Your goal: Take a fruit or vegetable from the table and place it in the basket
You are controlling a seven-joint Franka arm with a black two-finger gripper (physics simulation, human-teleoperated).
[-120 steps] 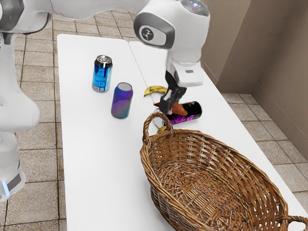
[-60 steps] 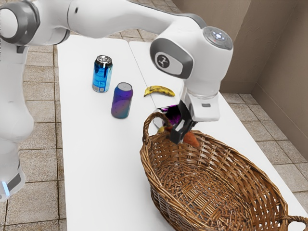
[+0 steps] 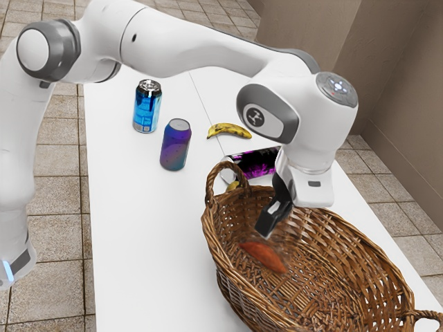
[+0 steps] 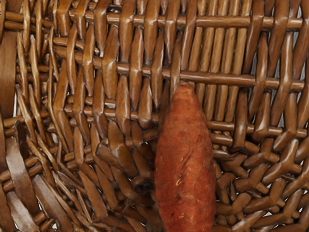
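"Where's the sweet potato (image 3: 264, 256), then?"

"Inside the basket (image 3: 346, 242), below the rim, over toward the exterior view's left. I can't tell whether it's touching the bottom weave."

"And does the gripper (image 3: 272, 218) have it?"

"Doesn't look it to me. The potato sits below the gripper, a little apart. How wide the gripper stands, I honestly can't tell from here."

"How would you handle one of those?"

"I'd expect it firm and stiff, with a fair bit of weight for its size. Not fragile, though a hard knock might bruise it. Dry skin should give decent grip."

"Take it by the end?"

"No, across the thick middle, square to its length. Those tapering ends could squirt out or let it swing."

"Handsome thing, isn't it?"

"It is. Brick red going to orange, long and plump, narrowing to a blunt, duller tip. A few small pale nicks down the skin, and darker blotches too. It glows against all that brown wicker."
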